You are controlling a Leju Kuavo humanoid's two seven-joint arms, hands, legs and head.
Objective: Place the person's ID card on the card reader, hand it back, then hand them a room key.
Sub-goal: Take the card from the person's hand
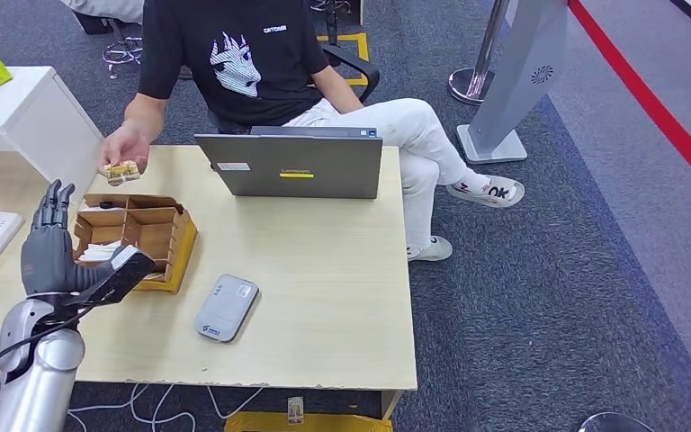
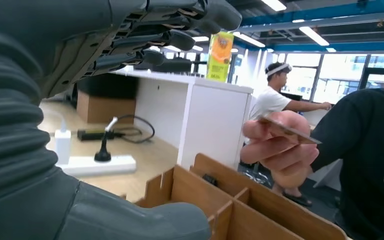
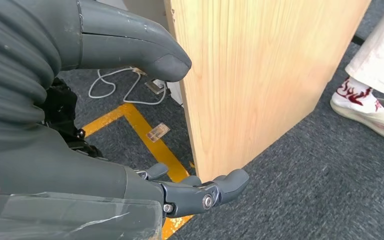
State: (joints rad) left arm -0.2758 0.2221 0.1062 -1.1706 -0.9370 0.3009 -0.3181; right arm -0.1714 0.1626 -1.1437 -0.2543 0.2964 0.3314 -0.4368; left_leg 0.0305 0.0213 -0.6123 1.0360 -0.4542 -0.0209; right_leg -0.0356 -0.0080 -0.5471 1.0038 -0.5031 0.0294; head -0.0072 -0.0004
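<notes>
- While a seated person in a black T-shirt holds out an ID card [image 1: 122,168] over the far left corner of the bench [image 1: 324,288], the left robot hand [image 1: 47,243] stands raised near it, fingers spread, straight and holding nothing.
- From the left wrist view, the card [image 2: 290,131] is pinched flat in the person's hand [image 2: 280,150], apart from the robot's fingers [image 2: 180,40].
- Between them sits a wooden divided box [image 1: 135,236]; the card reader [image 1: 226,307], grey and flat, lies on the bench nearer the robot, and a laptop [image 1: 292,165] stands open behind.
- Hanging low beside the bench's end panel, the right robot hand [image 3: 180,192] is open, its fingers extended around nothing.
- Likely risks: the card is thin and held edge-on, so the fingers may close on the person's hand or slip off the card, dropping it into the box compartments.
</notes>
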